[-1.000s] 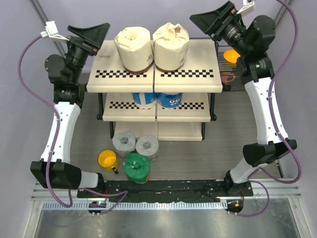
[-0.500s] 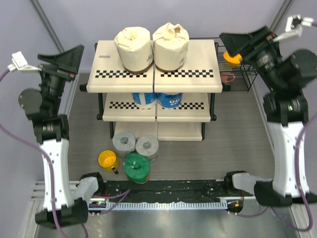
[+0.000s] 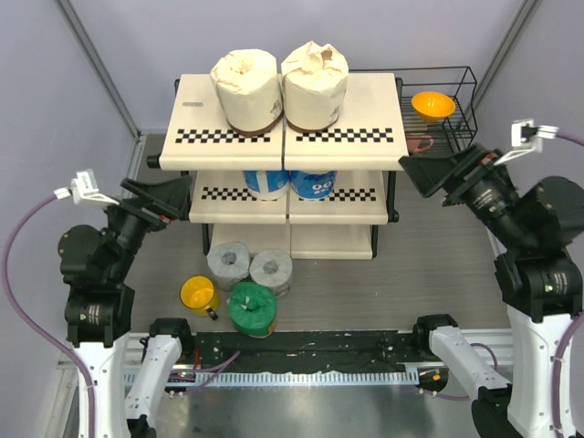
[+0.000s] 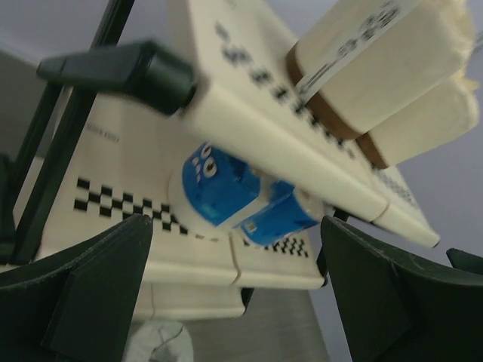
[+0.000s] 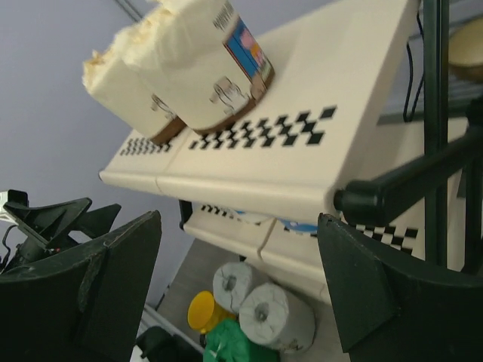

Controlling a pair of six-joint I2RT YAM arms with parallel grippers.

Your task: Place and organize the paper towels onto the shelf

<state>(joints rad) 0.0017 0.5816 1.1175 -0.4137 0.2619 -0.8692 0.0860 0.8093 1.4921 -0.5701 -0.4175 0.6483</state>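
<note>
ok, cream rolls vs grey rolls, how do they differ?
The cream rolls sit on the shelf, top board; the grey rolls stand on the table in front of it. The cream rolls' tops are bunched shut; the grey rolls show open centre holes. Both pairs stand upright, side by side.

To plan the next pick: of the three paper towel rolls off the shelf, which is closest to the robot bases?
The green cylindrical paper towel roll; the two grey rolls stand behind it, nearer the cream checkered shelf.

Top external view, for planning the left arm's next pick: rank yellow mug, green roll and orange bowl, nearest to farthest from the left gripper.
1. yellow mug, front left.
2. green roll, beside the mug.
3. orange bowl, far right rear.
</note>
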